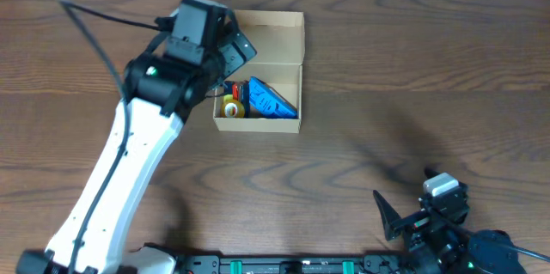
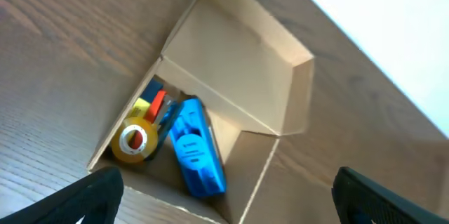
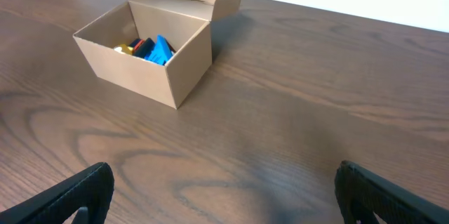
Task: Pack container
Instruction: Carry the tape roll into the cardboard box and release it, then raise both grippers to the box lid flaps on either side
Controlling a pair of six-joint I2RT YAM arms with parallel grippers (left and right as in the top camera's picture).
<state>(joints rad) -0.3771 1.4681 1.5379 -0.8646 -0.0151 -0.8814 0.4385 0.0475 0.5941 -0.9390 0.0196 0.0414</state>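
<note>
Near the front edge of the brown wooden table (image 1: 412, 76), by the right corner, the right gripper (image 3: 223, 199) sits raised with its jaws open wide. Farther back, close to the far edge, stands the small tan-brown cardboard box (image 1: 258, 124) with its flap lid (image 1: 273, 38) open. Inside lie a flat blue packet (image 1: 273, 100) and a yellow round roll (image 1: 233, 107). The left gripper (image 2: 228, 196) hangs over the box, jaws open wide.
</note>
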